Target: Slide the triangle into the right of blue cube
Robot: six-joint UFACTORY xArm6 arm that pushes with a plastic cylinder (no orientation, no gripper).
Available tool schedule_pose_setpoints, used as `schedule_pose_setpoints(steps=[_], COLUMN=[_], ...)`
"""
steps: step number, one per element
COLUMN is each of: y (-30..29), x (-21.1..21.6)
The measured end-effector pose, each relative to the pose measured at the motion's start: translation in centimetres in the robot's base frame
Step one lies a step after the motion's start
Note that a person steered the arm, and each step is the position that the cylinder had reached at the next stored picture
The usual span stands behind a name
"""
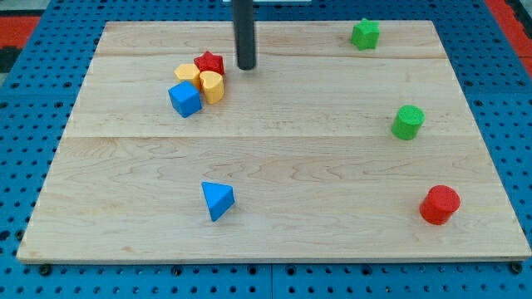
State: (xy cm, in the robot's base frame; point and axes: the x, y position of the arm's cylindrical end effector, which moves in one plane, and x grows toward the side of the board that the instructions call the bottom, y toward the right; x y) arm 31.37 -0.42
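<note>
In the camera view, I see my tip (247, 66) resting on the wooden bench (274, 224) toward the view's top, just at three o'clock of the red star (209, 62), close but with a sliver of wood showing between them. I have no claw on this arm, only the dark rod, so there is nothing to spread or press together. The red star sits in a tight cluster with two yellow blocks (211, 85) and the blue cube (184, 99), which lies at the cluster's seven o'clock. The blue triangle (218, 200) lies alone, well apart, at roughly five o'clock of the blue cube. At the view's right are a green star (364, 33), a green cylinder (408, 121) and a red cylinder (439, 204).
</note>
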Motion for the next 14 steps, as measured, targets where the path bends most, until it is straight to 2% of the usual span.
schedule_pose_setpoints(steps=[1,2,3,6,7,8,9,11,12,14], y=[5.6,5.9,2.1,-10.0,-13.3,-14.1,-15.2,-22.4,-21.5,-12.6], x=[9.6,22.3,24.9,24.1,20.9,17.3,15.6,13.9,12.3,12.2])
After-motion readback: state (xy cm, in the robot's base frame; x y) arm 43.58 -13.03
